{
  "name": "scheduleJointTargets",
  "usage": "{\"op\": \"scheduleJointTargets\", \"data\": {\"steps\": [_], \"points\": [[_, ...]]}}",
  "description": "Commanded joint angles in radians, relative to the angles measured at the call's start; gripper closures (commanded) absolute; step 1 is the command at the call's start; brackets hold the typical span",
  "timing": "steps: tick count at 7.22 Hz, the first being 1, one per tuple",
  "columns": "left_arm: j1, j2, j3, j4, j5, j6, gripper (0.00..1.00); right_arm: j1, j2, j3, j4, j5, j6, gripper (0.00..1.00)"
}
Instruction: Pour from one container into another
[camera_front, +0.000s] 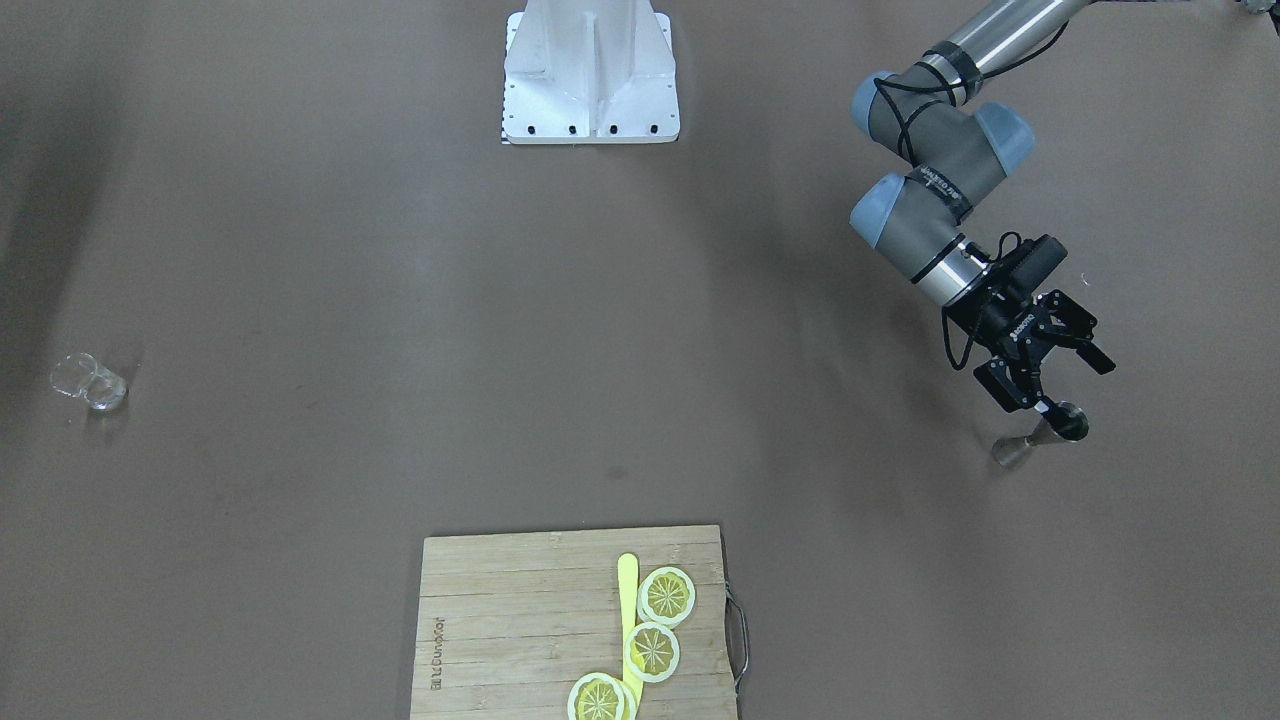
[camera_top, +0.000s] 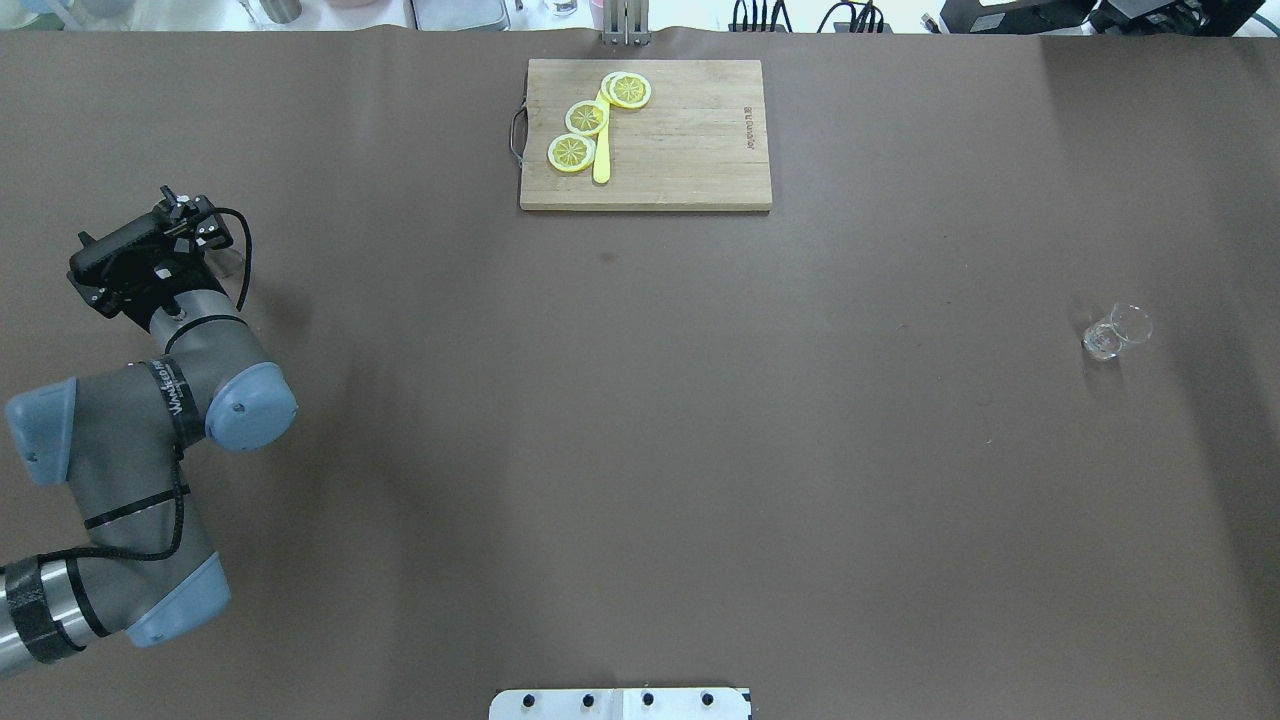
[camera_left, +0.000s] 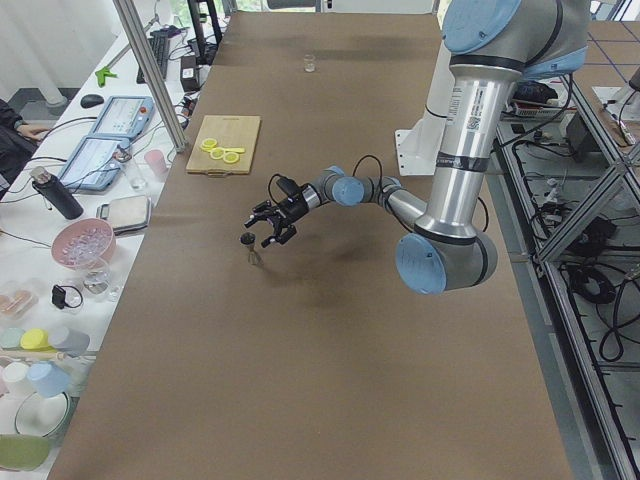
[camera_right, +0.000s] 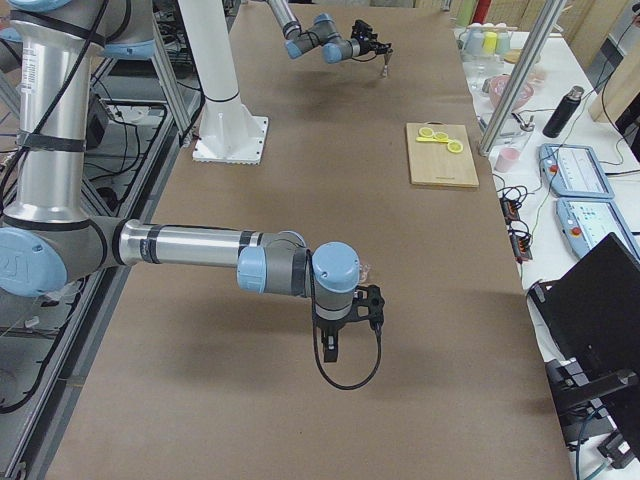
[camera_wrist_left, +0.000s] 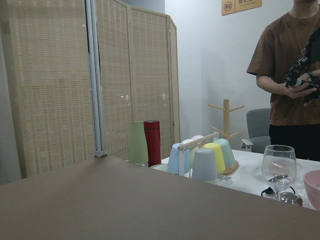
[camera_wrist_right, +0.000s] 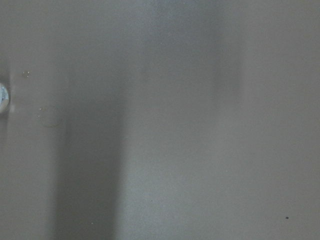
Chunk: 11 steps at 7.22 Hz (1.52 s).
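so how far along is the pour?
Done: nothing that shows; no pour yet.
In hand: the left gripper hangs open right by the small metal stemmed cup, which stands on the brown table, not gripped.
Left: close on that cup, carry it across to the clear glass cup standing upright at the table's other end, and tip it in. What either holds cannot be told.

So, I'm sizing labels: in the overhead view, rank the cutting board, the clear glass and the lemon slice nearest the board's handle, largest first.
1. cutting board
2. clear glass
3. lemon slice, slightly smaller than the glass
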<state>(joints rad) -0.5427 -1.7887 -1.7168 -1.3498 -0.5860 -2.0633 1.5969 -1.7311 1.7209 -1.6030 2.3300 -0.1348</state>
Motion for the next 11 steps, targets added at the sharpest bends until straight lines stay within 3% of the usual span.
{"op": "scheduleJointTargets", "data": {"steps": [1, 4, 6, 8, 10, 11], "points": [[0.001, 0.002, -0.073, 0.006, 0.000, 0.063, 0.03, 0.000, 0.001, 0.011, 0.000, 0.005, 0.001, 0.00], [0.010, -0.011, -0.183, 0.023, -0.012, 0.313, 0.03, 0.000, 0.008, 0.019, 0.000, 0.006, 0.000, 0.00], [0.030, -0.075, -0.245, 0.021, -0.120, 0.531, 0.03, 0.000, 0.005, 0.016, 0.000, 0.005, 0.000, 0.00], [0.069, -0.119, -0.277, 0.011, -0.146, 0.743, 0.03, 0.000, 0.002, 0.009, 0.000, 0.005, -0.002, 0.00], [0.089, -0.147, -0.293, -0.088, -0.332, 0.897, 0.03, 0.003, -0.001, 0.015, 0.000, 0.005, -0.002, 0.00], [0.090, -0.171, -0.296, -0.129, -0.435, 1.061, 0.03, 0.003, -0.001, 0.017, 0.000, 0.006, -0.002, 0.00]]}}
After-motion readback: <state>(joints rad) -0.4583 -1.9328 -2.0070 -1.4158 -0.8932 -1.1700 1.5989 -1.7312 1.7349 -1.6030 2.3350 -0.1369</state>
